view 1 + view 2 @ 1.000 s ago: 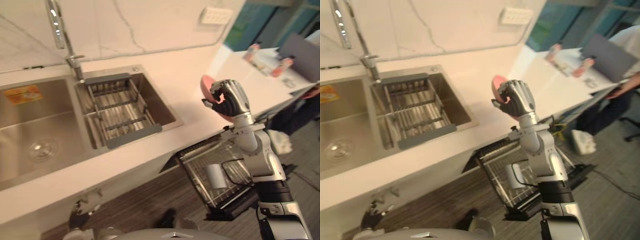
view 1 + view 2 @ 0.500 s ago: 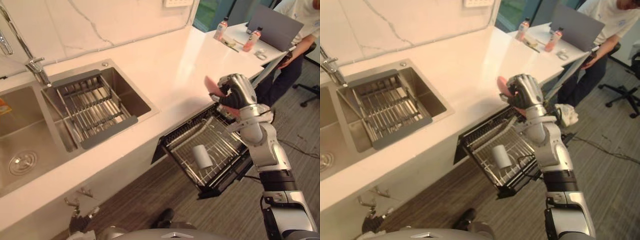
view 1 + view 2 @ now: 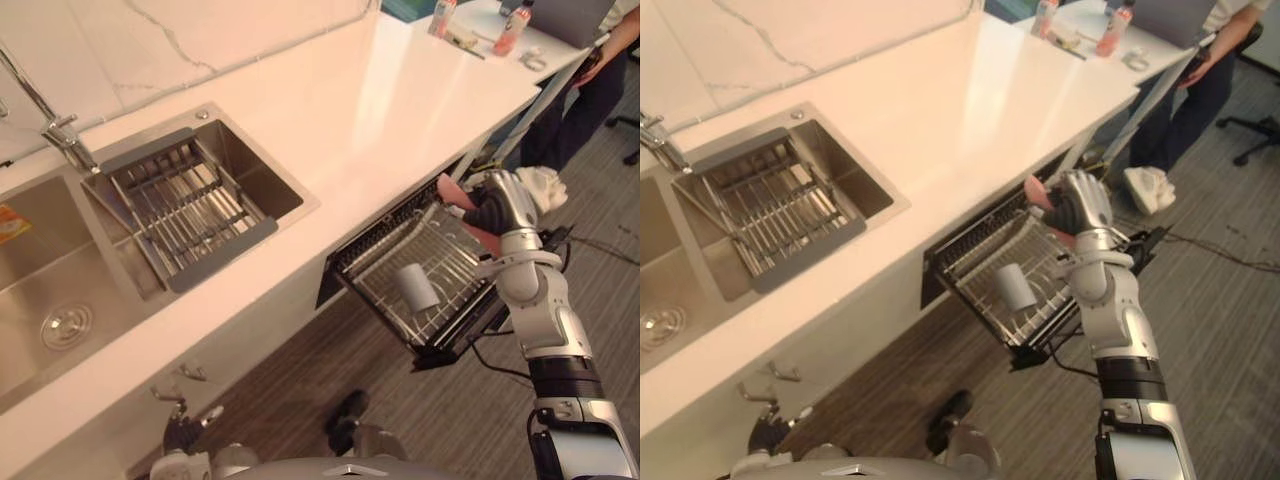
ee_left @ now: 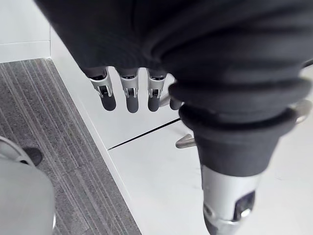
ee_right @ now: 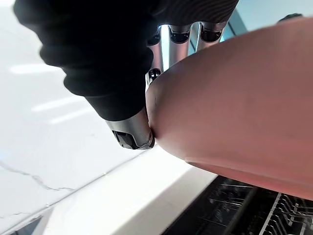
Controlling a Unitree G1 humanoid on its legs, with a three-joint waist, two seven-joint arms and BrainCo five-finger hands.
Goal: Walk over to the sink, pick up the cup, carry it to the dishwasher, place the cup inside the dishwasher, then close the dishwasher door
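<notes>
The right hand (image 3: 497, 207), clutching the smooth pink bowl (image 3: 450, 190), is dropping over the silver wire dishwasher rack (image 3: 385, 233) at its three o'clock edge; placement is nearing. The left hand (image 4: 128, 93) is hanging slack.

The dishwasher rack (image 3: 452, 266) juts from under the counter (image 3: 400, 110), right of the sink (image 3: 95, 285).

One bowl and one cup are counted: one pink bowl (image 3: 452, 191) clasped within the fingers (image 3: 493, 211), and one white cup (image 3: 415, 287) lying in the single dishwasher rack (image 3: 447, 342) near them. Two bottles (image 3: 1044, 16) are seen well beyond.
</notes>
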